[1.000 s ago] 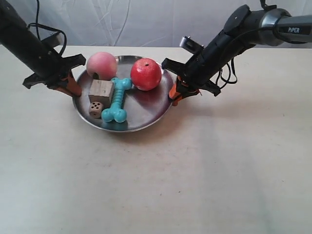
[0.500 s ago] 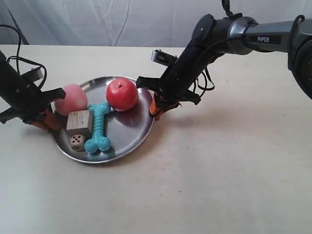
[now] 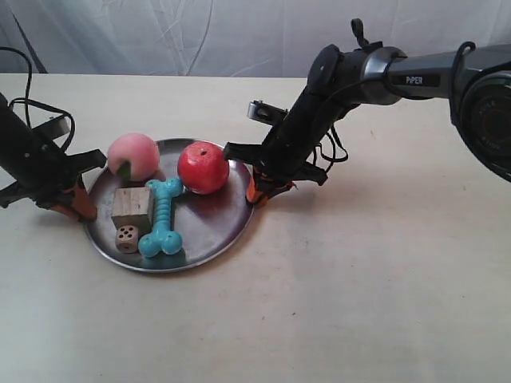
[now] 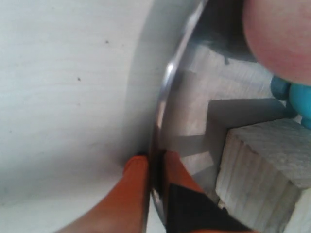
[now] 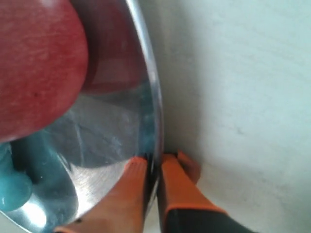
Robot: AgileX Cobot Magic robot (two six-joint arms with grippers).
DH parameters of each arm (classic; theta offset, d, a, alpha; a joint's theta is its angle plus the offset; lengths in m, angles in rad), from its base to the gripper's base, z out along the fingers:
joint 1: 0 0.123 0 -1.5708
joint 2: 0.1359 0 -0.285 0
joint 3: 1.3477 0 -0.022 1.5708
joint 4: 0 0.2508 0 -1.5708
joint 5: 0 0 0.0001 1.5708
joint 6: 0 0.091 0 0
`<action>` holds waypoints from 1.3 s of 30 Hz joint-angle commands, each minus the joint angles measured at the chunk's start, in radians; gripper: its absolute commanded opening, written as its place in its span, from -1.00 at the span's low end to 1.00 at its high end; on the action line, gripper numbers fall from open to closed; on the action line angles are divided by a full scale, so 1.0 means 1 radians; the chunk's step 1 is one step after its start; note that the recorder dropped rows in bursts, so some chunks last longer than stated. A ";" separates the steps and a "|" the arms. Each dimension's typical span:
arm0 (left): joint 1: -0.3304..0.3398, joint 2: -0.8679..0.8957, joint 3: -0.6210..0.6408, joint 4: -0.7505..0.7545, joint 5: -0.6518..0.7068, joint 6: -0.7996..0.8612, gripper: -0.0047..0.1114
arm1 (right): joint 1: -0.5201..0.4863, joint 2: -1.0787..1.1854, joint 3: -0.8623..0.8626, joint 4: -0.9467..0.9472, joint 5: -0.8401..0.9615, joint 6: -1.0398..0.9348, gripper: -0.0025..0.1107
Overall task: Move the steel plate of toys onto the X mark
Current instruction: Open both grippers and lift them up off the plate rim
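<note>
Here, a steel plate [image 3: 209,239] of 5 toys [image 3: 162,217] is held at 2 opposite edges.
We see the left gripper [image 4: 154,167] closed tight on the rim beside the wooden cube [image 3: 132,207], and the right gripper [image 5: 153,165] clamped on the rim beside the red ball [image 3: 203,167]; the plate is left of centre over the pale table [image 3: 359,303].

The table [image 3: 359,303] is a pale cream surface, matte and faintly mottled, and it runs back to a creased white cloth [image 3: 200,32] along its far edge. The steel plate [image 3: 209,225] lies on it, left of the middle in the exterior view, with a dark shadow under its near rim. It seems to sit flat, though a slight lift cannot be ruled out. A few tiny dark specks [image 4: 78,78] dot the table just beside the rim.
</note>
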 commanded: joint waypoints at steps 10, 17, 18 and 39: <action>0.001 -0.007 0.005 0.031 -0.011 0.036 -0.47 | 0.037 0.005 -0.002 -0.028 -0.028 -0.047 -0.29; 0.019 -0.052 0.005 0.035 -0.016 0.036 -0.28 | 0.037 -0.008 -0.004 -0.061 -0.019 -0.047 -0.31; 0.025 -0.060 0.005 0.035 -0.016 0.036 -0.28 | 0.037 -0.012 -0.004 -0.073 -0.019 -0.047 -0.31; 0.054 -0.499 0.043 -0.322 0.001 0.307 -0.92 | 0.039 -0.388 0.030 -0.253 0.023 -0.046 -0.96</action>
